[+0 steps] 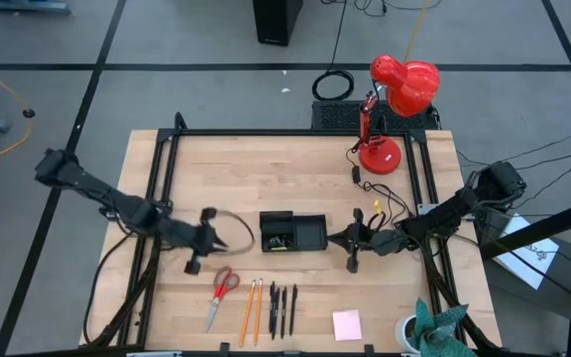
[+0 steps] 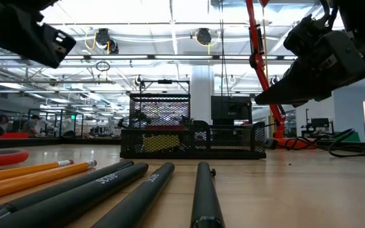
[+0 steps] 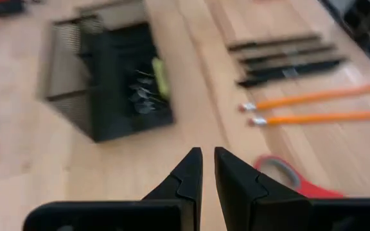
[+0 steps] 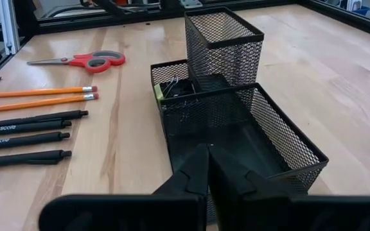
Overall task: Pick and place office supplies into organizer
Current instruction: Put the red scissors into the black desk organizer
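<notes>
The black wire-mesh organizer point(image 1: 292, 232) stood at the middle of the light wooden surface point(image 1: 266, 169), holding small black clips point(image 4: 177, 89) and a tiny yellow block point(image 3: 158, 77). Red-handled scissors point(image 1: 221, 292), two orange pencils point(image 1: 251, 309) and four black pens point(image 1: 283, 308) lay along the front edge, a pink sticky-note pad point(image 1: 346, 324) toward the front right corner. The left end effector point(image 1: 211, 235) hovered left of the organizer, nearly clenched and grasping nothing; the right end effector point(image 1: 337, 238), clenched empty, hovered just right of it.

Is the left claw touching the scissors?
Apart. In the high view the left claw is beside the organizer, with bare table showing between it and the scissors, which lie nearer the table's front edge.
</notes>
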Available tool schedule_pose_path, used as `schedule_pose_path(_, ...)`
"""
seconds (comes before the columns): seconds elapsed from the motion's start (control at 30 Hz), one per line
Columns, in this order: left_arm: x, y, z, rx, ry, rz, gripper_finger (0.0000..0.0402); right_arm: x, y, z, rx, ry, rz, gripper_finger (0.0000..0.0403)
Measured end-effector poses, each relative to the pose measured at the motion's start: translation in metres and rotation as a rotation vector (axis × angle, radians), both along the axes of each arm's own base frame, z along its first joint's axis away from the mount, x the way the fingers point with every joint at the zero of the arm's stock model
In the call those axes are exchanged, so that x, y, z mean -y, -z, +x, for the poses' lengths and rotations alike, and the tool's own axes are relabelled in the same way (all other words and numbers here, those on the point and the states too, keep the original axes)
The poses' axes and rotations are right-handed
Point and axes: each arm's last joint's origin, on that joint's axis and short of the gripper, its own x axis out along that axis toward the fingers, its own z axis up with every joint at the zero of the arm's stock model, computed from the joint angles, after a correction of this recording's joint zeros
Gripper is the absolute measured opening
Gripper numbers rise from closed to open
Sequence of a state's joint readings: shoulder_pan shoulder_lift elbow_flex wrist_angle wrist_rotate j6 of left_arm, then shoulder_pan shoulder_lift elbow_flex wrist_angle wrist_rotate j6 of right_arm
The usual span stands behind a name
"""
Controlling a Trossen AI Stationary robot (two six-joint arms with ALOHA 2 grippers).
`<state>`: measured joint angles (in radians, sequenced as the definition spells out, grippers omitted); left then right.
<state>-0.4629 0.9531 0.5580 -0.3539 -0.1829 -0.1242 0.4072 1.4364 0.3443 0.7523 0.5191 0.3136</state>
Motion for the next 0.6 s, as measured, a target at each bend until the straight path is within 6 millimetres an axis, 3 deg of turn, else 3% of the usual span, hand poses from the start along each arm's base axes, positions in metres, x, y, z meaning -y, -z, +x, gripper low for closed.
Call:
schedule_pose_path(0.27,0.037,0.027,0.03,-0.325,-0.005,0.174,0.007,-0.001,0.0,0.0,-0.004,-0.023,0.014,0.0004)
schedule_pose_path(0.43,0.045,0.033,0.051,-0.393,-0.088,0.16,0.0128,-0.001,0.0,0.0,-0.004,-0.021,0.017,0.0004)
schedule_pose_path(0.6,0.056,0.033,0.065,-0.452,-0.065,0.129,0.0198,-0.001,0.0,0.0,-0.004,-0.021,0.017,0.0004)
